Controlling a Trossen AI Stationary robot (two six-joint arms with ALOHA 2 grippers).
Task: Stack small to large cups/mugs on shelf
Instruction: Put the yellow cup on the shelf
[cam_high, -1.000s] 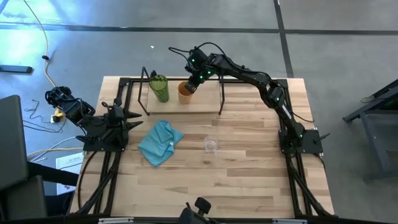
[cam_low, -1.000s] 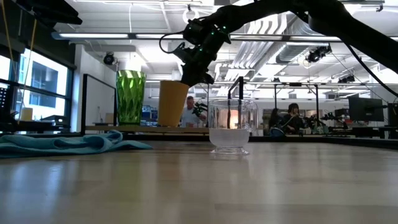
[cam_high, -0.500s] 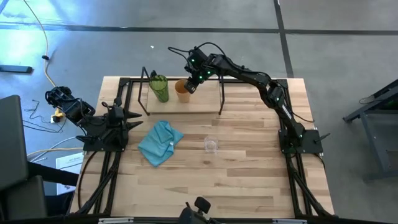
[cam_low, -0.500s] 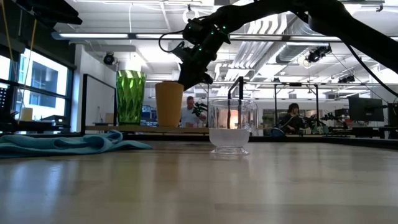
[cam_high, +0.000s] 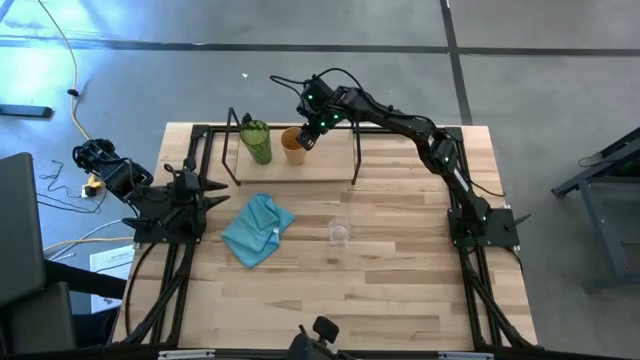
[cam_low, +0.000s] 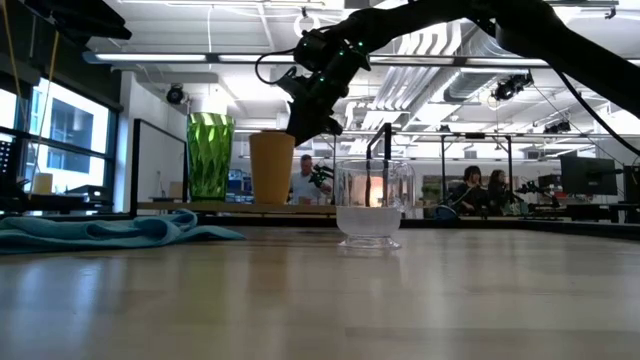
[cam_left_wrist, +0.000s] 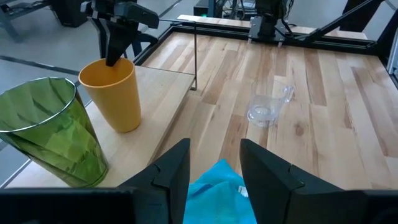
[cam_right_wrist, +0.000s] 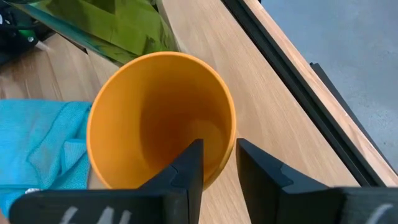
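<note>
The orange-tan cup stands upright on its base on the shelf, a light-wood board with black wire posts at the table's far side. To its left on the same board stands the tall green tumbler. The small clear glass cup stands on the tabletop nearer the middle. My right gripper reaches down onto the orange cup's rim and is part open. My left gripper waits open at the table's left edge. My right gripper has let go of the orange cup but is still at its rim, on the side away from the green tumbler. One finger is inside the cup and the other outside, with the wall between them. The fingers come from above, slanting down. The cup stands upright with its base on the shelf board.
A light blue cloth lies crumpled on the tabletop left of the glass cup. The shelf's black posts rise beside the right arm. Bare shelf board lies right of the orange cup. People sit in the room beyond the table.
The orange cup was tilted in my right gripper a second ago; it has tipped upright and settled on the shelf board, a little closer to the green tumbler. The right gripper opened a little but otherwise kept still.
</note>
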